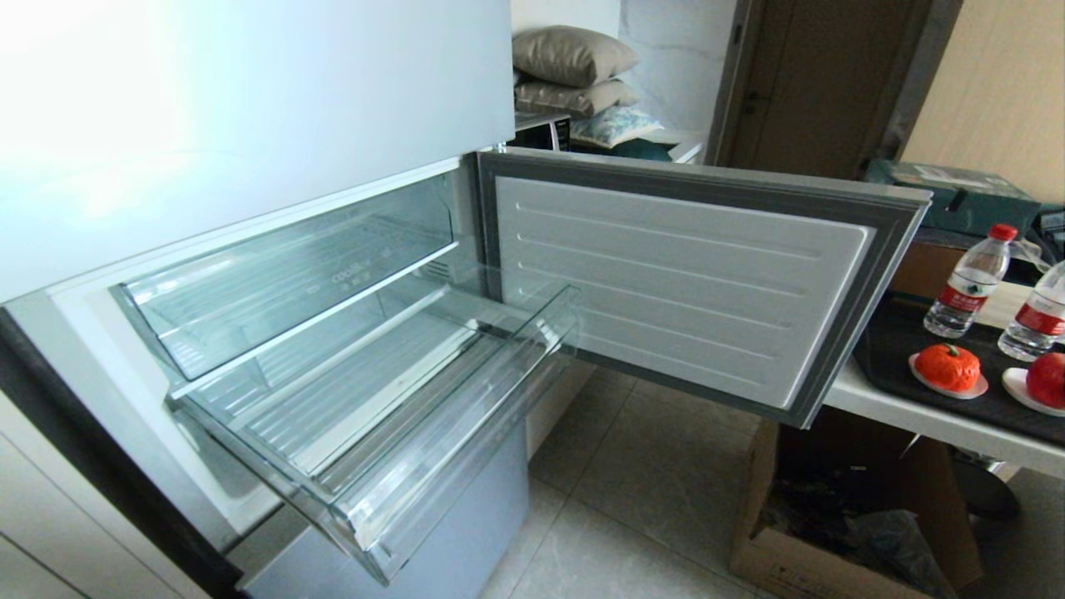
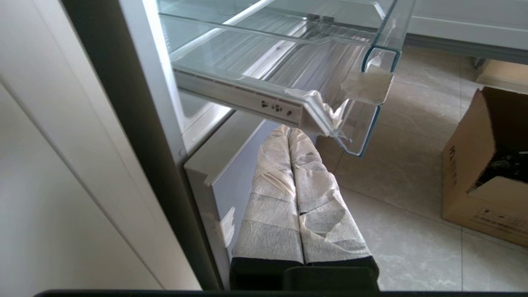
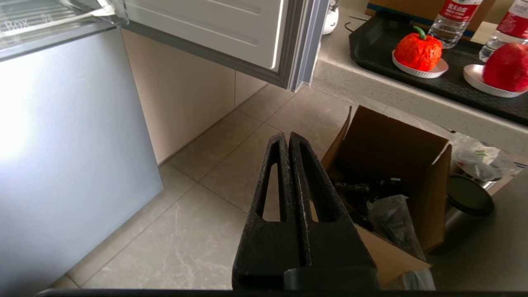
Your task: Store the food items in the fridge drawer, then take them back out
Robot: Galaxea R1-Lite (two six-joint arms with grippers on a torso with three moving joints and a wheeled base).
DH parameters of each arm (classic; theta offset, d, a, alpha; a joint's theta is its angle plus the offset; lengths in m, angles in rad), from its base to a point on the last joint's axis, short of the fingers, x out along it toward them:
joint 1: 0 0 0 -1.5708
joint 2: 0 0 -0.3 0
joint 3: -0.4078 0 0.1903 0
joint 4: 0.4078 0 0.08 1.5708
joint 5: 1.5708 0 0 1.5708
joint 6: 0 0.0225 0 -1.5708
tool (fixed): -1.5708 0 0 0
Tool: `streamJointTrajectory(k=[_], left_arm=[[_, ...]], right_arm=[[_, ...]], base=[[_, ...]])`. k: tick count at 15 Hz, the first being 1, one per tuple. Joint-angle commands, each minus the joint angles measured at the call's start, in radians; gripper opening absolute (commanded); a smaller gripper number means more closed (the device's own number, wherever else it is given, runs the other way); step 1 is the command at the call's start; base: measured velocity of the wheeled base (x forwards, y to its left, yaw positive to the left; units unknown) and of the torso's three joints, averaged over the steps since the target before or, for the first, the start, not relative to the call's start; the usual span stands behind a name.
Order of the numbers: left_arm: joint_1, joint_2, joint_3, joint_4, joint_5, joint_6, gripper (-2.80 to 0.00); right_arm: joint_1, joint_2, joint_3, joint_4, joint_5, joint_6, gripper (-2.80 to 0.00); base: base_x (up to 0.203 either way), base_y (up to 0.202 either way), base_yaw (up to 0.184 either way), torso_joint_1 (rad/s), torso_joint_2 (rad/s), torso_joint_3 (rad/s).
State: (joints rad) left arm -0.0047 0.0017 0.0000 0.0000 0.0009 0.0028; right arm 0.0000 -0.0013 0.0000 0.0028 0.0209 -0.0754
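The fridge drawer (image 1: 466, 433) of clear plastic is pulled out and empty, its ribbed floor bare; its corner also shows from below (image 2: 371, 82). Two food items sit on white saucers at the right: an orange-red pumpkin (image 1: 948, 367) (image 3: 418, 46) and a round red one (image 1: 1048, 378) (image 3: 508, 66). My left gripper (image 2: 288, 131), fingers wrapped in pale tape, is shut and empty just under the drawer's front corner. High over the floor tiles, my black right gripper (image 3: 286, 136) is shut and empty, well short of the food. Neither arm shows in the head view.
The fridge door (image 1: 682, 274) stands open between the drawer and the counter. A black tray (image 1: 890, 349) holds the saucers and two water bottles (image 1: 969, 283). An open cardboard box (image 3: 392, 165) sits on the floor below the counter. A clear lettered bin (image 1: 291, 274) lies above the drawer.
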Motion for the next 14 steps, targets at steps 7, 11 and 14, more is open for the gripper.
streamJointTrajectory(k=[7, 11, 14], left_arm=[[0.000, 0.000, 0.000, 0.000, 0.001, 0.000, -2.80], [0.000, 0.001, 0.000, 0.000, 0.001, 0.000, -2.80], [0.000, 0.001, -0.001, 0.000, 0.001, 0.000, -2.80]], right_arm=[[-0.065, 0.295, -0.295, 0.006, -0.250, 0.117, -2.80], [-0.362, 0.685, -0.400, -0.030, -0.260, 0.225, -2.80], [-0.469, 0.929, -0.423, -0.137, -0.178, 0.255, -2.80]], base=[[0.000, 0.000, 0.000, 0.000, 0.00, 0.000], [0.000, 0.000, 0.000, 0.000, 0.00, 0.000], [0.000, 0.000, 0.000, 0.000, 0.00, 0.000]])
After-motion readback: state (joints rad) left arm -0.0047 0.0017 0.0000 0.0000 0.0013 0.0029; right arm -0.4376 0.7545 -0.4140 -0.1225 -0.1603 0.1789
